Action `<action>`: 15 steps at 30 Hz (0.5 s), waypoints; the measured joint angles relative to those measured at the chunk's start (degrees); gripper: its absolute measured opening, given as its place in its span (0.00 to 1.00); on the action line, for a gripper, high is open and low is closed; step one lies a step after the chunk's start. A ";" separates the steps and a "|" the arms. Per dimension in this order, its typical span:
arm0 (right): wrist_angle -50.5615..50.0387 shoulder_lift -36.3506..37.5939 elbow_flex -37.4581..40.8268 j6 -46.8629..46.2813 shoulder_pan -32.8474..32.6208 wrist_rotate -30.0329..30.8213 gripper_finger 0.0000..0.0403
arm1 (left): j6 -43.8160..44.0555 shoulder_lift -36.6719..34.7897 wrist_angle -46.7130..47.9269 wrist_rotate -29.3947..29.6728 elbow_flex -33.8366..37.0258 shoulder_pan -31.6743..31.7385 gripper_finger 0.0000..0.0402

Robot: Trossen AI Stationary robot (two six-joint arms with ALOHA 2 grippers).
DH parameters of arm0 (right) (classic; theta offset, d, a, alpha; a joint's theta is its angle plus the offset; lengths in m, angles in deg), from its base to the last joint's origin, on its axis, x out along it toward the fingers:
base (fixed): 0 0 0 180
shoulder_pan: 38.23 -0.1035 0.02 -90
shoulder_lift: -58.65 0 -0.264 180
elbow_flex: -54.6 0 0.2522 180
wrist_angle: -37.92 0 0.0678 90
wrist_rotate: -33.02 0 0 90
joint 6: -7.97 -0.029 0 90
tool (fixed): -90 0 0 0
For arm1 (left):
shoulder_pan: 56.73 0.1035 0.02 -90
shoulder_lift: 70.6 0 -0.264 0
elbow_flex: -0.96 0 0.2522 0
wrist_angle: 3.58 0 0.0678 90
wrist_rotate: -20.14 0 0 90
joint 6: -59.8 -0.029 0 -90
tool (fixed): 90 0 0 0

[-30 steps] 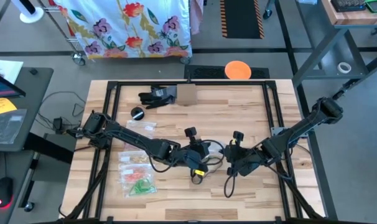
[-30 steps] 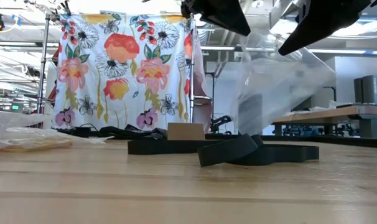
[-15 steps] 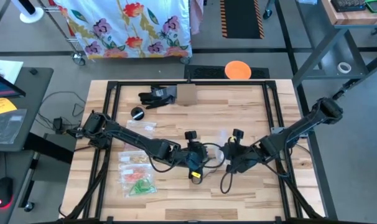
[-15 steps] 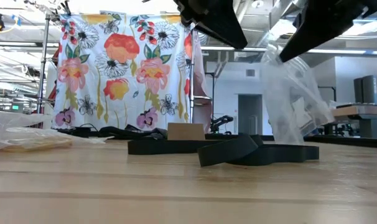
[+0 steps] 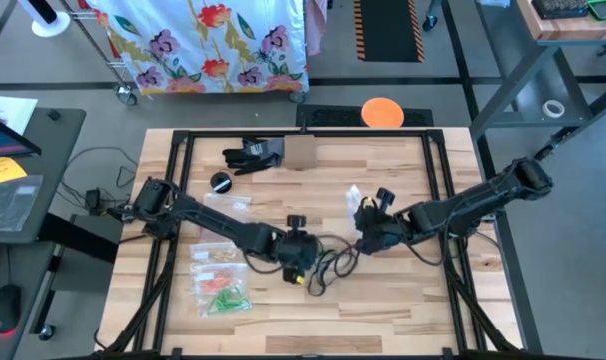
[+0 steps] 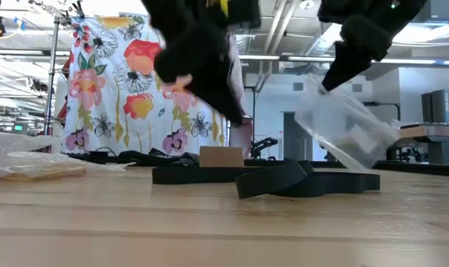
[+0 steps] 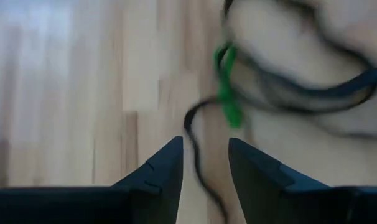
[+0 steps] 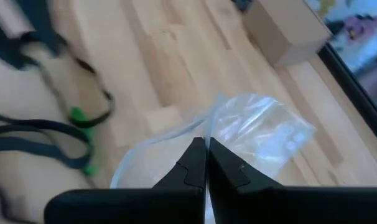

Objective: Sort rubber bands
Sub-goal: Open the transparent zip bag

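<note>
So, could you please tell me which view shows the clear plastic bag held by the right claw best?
The right wrist view: the right claw is shut on the clear plastic bag, seen close. The low view shows it hanging; the high view shows only a pale scrap; the left wrist view misses it.

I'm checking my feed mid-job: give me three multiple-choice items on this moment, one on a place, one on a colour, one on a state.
1. Where does the cardboard box stand?
A. at the table's far edge, middle
B. by the filled bags
C. under the right arm

2. What colour is the disc on the floor beyond the table?
A. blue
B. orange
C. white

3. What is the right gripper doing?
A. hanging open
B. resting shut on nothing
C. pinching a clear plastic bag

Key: 1 A, the high view shows it there; 2 B, orange in the high view; 3 C, the right wrist view shows the fingers shut on the bag.
</note>
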 joint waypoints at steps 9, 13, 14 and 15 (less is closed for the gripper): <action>0.01 0.00 0.00 0.68 0.57 -0.04 0.00 | 5.67 0.00 -5.51 -11.63 9.23 7.22 0.31; 0.01 0.00 0.00 0.82 0.24 -0.07 0.00 | 7.28 0.01 -7.60 -15.96 11.23 9.54 0.31; 0.01 0.00 0.00 0.82 0.24 -0.07 0.00 | 7.31 0.02 -8.32 -16.32 11.51 9.62 0.31; 0.01 0.00 0.00 0.81 0.24 -0.07 0.00 | 7.32 0.02 -8.81 -16.36 11.59 9.64 0.31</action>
